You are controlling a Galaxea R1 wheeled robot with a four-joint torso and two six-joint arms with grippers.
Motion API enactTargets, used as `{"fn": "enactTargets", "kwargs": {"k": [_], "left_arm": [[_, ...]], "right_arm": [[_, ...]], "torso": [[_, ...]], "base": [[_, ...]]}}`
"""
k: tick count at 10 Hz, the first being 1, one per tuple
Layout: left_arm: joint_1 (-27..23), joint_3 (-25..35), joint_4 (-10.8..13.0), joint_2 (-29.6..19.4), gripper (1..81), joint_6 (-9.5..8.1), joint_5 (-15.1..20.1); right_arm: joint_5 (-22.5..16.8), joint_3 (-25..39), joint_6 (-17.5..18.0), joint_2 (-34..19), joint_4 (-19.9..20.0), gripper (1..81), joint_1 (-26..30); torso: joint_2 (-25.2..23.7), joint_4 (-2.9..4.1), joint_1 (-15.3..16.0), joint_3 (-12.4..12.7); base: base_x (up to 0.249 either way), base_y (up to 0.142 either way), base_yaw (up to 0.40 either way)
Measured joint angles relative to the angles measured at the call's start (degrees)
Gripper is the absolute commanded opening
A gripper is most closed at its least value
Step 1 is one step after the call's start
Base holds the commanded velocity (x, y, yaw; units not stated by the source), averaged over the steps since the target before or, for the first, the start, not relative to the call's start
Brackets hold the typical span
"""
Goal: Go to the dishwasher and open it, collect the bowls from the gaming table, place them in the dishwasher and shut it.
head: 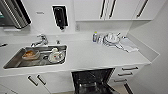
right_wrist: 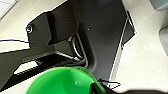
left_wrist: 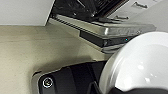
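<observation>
Robot faces the kitchen counter (head: 100,56). The dishwasher (head: 92,81) sits at lower centre of the head view, door dropped open, dark inside with racks faintly visible; white drawers (head: 127,72) to its right, sink (head: 15,62) with dirty dishes at left.

Left wrist view: a white bowl (left_wrist: 142,65) large at lower right, close against the wrist; the open dishwasher door's steel edge runs across the upper middle. Left gripper appears to carry this bowl, though I cannot tell how its fingers stand.

Right wrist view: a green bowl (right_wrist: 62,81) at lower centre, likewise close to the wrist; grip state there cannot be told either.

Judgement: loading step in hand, both bowls still out of the racks. To do it well, bring one arm in at a time, clear the door's front edge, lower each bowl tilted into the rack, and release only once seated.
</observation>
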Motion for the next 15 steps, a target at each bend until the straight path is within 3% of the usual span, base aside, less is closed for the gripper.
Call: {"fn": "enactTargets", "kwargs": {"k": [2,6,9,12,15], "left_arm": [[-6.83,1.90,-1.46,0.00,1.0,-0.55,5.67],[-19.74,4.08,-4.04,0.83,1.0,-1.44,15.92],[-26.01,2.26,-4.94,9.42,1.0,-3.86,21.82],[-26.62,-7.08,-5.16,18.38,1.0,-5.02,26.37],[-28.59,-14.08,-5.27,26.76,1.0,-5.29,28.60]], "right_arm": [[0.11,0.05,0.00,-0.01,0.06,1.0,0.35],[0.57,0.55,0.00,0.00,0.11,1.0,0.93],[0.63,0.60,0.00,0.00,0.11,1.0,0.93],[0.66,0.60,0.00,0.54,0.16,1.0,1.29],[0.63,0.63,0.00,0.82,0.17,1.0,1.23]], "torso": [[0.05,0.00,0.02,-3.52],[0.09,0.00,0.05,-4.31],[0.11,0.00,0.07,-4.35],[0.11,0.00,0.09,-4.37],[0.13,0.00,0.11,-4.39]], "base": [[0.000,0.000,0.000],[0.000,0.000,0.000],[0.000,0.000,0.000],[0.000,0.000,0.000],[0.000,0.000,0.000]]}}
